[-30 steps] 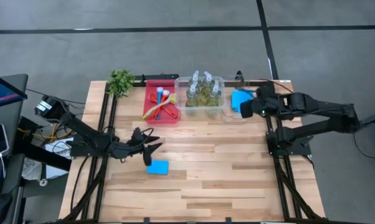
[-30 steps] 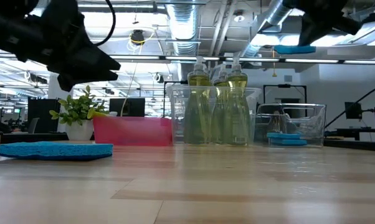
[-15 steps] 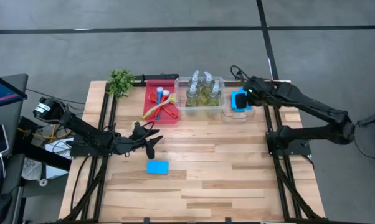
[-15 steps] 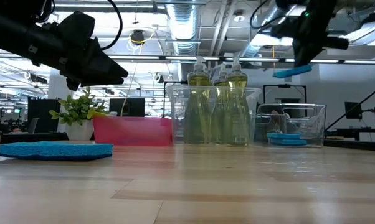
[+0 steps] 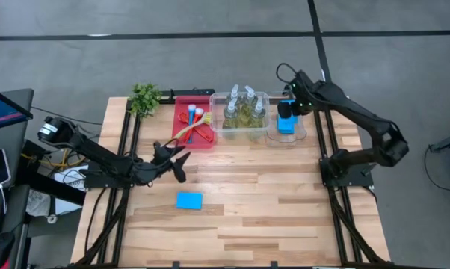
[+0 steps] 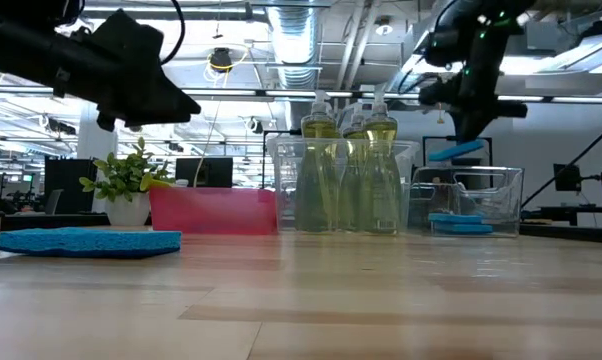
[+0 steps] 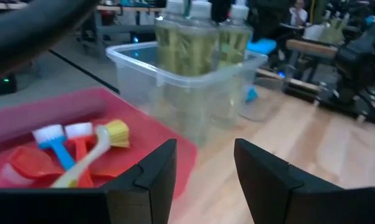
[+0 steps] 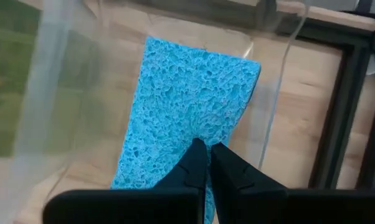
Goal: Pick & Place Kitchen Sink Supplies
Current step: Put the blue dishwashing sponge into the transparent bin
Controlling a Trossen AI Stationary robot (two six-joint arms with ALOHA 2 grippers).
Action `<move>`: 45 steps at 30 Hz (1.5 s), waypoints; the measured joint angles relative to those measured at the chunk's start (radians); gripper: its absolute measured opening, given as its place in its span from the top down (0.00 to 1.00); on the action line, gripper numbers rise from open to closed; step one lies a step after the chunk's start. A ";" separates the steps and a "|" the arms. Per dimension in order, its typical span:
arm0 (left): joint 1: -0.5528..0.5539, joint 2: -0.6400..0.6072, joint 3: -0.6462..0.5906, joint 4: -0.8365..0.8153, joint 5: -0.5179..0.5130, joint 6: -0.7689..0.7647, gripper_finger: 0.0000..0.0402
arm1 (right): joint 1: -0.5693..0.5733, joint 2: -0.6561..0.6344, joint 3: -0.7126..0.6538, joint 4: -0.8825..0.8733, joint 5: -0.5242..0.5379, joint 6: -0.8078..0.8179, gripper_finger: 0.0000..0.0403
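Note:
My right gripper (image 5: 291,104) is shut on a light blue sponge (image 5: 286,119) above the clear bin (image 5: 300,137) at the table's far right; in the low view the sponge (image 6: 456,151) hangs over the bin's rim. Another blue sponge (image 5: 188,200) lies flat on the table, also visible in the low view (image 6: 86,241). My left gripper (image 5: 174,157) is open in the air between that sponge and the red tray (image 5: 182,138). The brushes (image 7: 81,146) lie in the tray. The bottles (image 5: 244,110) stand in the middle clear bin. My right gripper pinches the light blue sponge between its two fingers at one long edge (image 8: 194,134), coming from above and pointing down. The sponge is lifted clear and hangs just under the fingertips (image 6: 469,135), nearly level with a slight tilt, above the bin.
Two more blue sponges (image 6: 456,222) lie in the right bin under the held one. A small green plant (image 5: 145,97) stands at the far left corner. The near half of the wooden table (image 5: 270,217) holds only the lone sponge.
My right gripper has swung with its sponge a little toward the left, over the right bin, and come down toward it. My left gripper has moved away from the sponge on the table toward the far edge and the red tray, staying open.

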 joint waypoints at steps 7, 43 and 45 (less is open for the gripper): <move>0.027 -0.003 0.000 0.000 0.010 -0.001 0.59 | -0.021 0.097 0.000 0.035 -0.012 -0.060 1.00; 0.028 -0.003 0.000 0.000 0.046 -0.005 0.59 | -0.046 0.183 0.000 0.055 0.052 -0.075 0.96; 0.028 -0.003 0.000 0.000 0.052 -0.005 0.59 | -0.046 0.183 0.000 0.055 0.063 -0.075 0.96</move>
